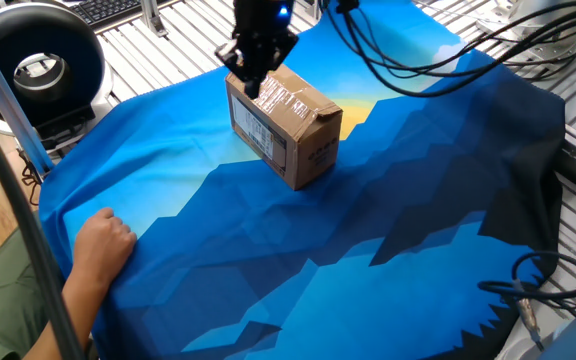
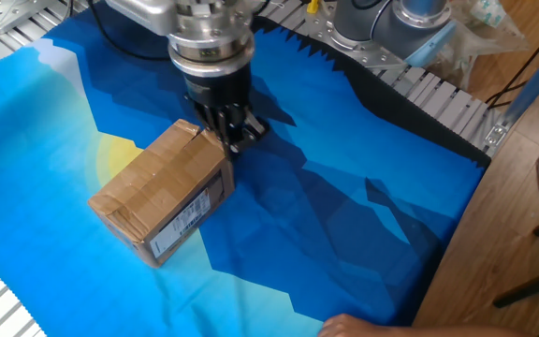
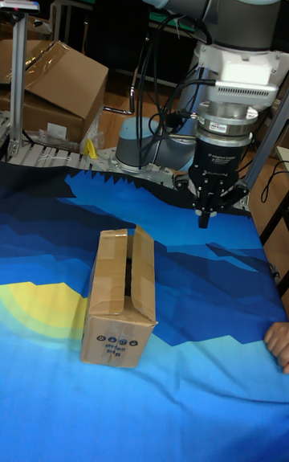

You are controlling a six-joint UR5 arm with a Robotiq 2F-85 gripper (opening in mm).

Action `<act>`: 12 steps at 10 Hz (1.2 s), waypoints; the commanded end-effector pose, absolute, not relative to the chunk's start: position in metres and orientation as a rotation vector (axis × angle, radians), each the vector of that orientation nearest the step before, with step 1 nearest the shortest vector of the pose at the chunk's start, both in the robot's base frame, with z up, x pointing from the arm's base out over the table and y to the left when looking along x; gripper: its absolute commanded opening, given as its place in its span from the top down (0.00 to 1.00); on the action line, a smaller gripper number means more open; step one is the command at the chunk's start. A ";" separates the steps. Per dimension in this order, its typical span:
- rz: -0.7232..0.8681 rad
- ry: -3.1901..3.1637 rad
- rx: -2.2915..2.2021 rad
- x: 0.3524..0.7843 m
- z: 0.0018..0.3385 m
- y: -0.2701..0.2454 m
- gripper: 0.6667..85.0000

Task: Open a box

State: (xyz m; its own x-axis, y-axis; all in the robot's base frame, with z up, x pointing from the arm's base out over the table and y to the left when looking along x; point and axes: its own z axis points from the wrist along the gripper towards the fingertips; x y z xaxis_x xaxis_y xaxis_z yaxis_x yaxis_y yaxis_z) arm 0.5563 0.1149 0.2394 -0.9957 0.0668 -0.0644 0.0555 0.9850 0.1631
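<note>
The box (image 1: 286, 125) is a small brown carton on the blue cloth, with its top flaps lying down and a dark seam along the top (image 3: 127, 265). A white barcode label (image 2: 190, 217) is on one long side. My gripper (image 1: 251, 82) hangs at the box's upper corner, at the end nearer the robot base. Its fingers are shut together with nothing between them. In the other fixed view the gripper (image 2: 236, 140) is just off the top edge of the box (image 2: 157, 197). In the tall view the gripper (image 3: 205, 218) is right of and behind the box (image 3: 120, 293). It does not touch the box.
A person's hand (image 1: 103, 245) rests on the cloth's near edge, also seen as the hand (image 3: 278, 345). A black round device (image 1: 38, 62) stands at the far left. A large cardboard carton (image 3: 56, 88) sits behind the table. Cables (image 1: 533, 285) trail at the right.
</note>
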 end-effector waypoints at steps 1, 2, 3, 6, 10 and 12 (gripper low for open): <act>0.282 3.048 0.101 0.556 0.247 0.128 0.99; 0.286 3.034 0.100 0.559 0.247 0.129 0.99; 0.297 3.019 0.102 0.563 0.248 0.131 0.99; 0.313 3.007 0.115 0.566 0.249 0.133 0.99; 0.255 2.967 0.136 0.581 0.244 0.126 0.99; 0.240 2.979 0.132 0.579 0.245 0.121 0.99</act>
